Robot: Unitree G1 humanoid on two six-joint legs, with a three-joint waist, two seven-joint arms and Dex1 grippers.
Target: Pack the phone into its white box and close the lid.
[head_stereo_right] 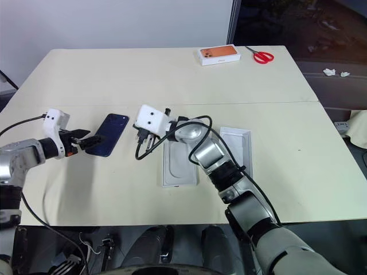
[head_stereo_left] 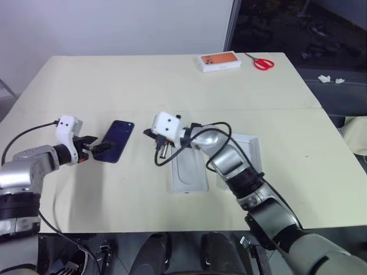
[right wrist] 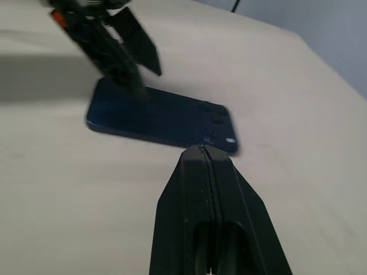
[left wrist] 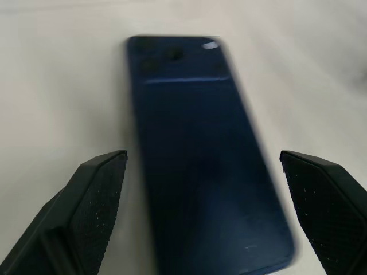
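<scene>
The dark blue phone (head_stereo_left: 118,139) lies flat on the cream table, left of centre, camera end away from me. My left gripper (head_stereo_left: 98,148) is open at the phone's near end, and in the left wrist view its fingers (left wrist: 94,189) stand to either side of the phone (left wrist: 200,154). My right gripper (right wrist: 203,150) is shut and empty, pointing at the phone's camera corner (right wrist: 221,123) from the right. The white box (head_stereo_left: 188,172) lies open under my right forearm. The lid (head_stereo_left: 248,150) rests open side up just right of it, partly hidden by the arm.
A white box with an orange phone picture (head_stereo_left: 219,61) and red scissors (head_stereo_left: 264,63) sit at the table's far edge. A black cable (head_stereo_left: 172,154) loops below my right wrist, over the white box.
</scene>
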